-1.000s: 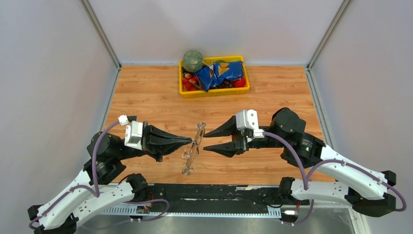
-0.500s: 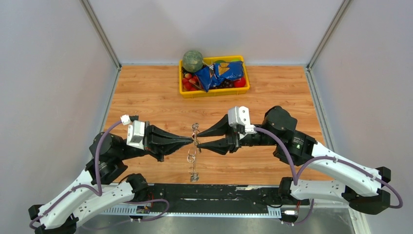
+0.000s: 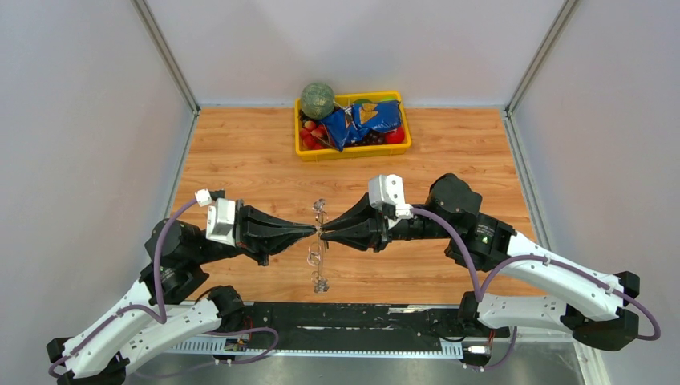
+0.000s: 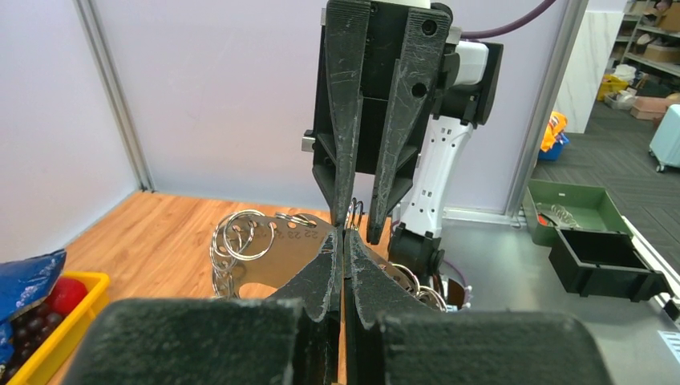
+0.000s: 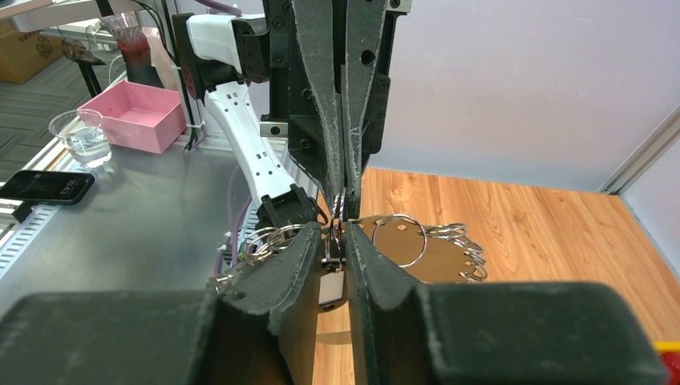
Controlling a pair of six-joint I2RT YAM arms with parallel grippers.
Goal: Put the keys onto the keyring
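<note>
The left claw (image 4: 343, 241) is clamped on the keyring (image 4: 277, 255), its long axis crossing both arms; the right claw (image 4: 359, 224) meets it tip to tip, almost together around a small ring (image 5: 338, 207); whether it grips, I cannot tell.

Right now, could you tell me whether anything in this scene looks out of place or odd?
Nothing looks spilled or damaged. The keyring hangs pinched in the left gripper, its fringe of rings dangling askew. At the far edge, a green melon sits heaped on the yellow tray's left corner.
</note>
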